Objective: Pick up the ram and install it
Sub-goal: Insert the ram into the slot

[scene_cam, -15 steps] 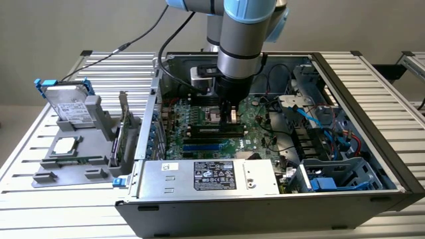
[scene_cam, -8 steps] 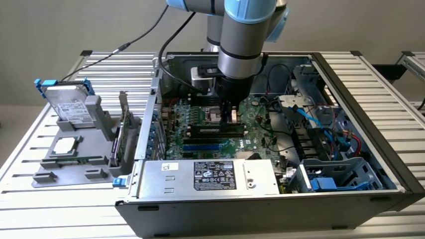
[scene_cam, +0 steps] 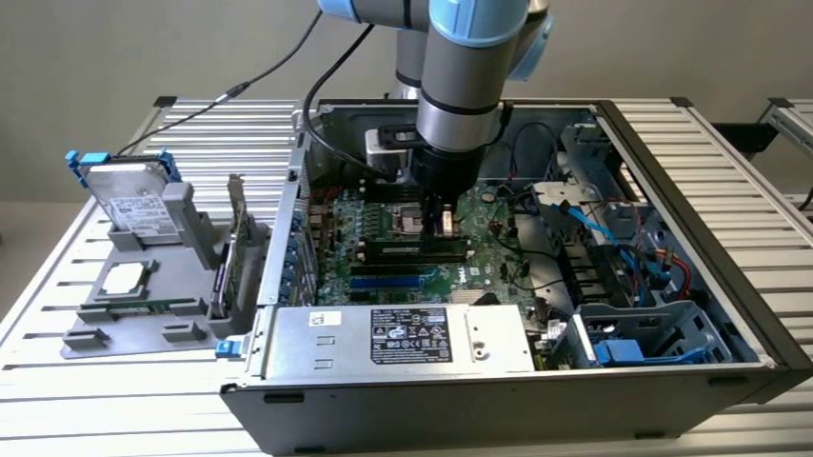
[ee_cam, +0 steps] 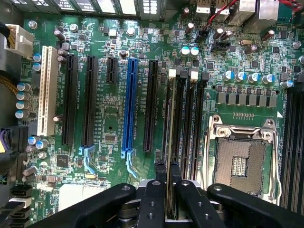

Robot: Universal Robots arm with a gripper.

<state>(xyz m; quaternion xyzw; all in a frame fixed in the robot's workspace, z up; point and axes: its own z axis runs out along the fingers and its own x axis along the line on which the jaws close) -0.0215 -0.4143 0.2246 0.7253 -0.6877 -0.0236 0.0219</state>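
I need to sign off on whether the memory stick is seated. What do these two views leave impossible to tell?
1. How deep the ram sits: the wrist view sees it edge-on from above, so its own body hides its contact edge.
2. The near end of the ram: in the wrist view, the fingers of the gripper cover it.
3. The ram in the exterior view: the gripper blocks part of it.
4. The ram's chips and label: the one face that shows is small and blurred.

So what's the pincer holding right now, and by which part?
The ram, seen edge-on, pinched across its thin upper edge between the fingers of the shut pincer.
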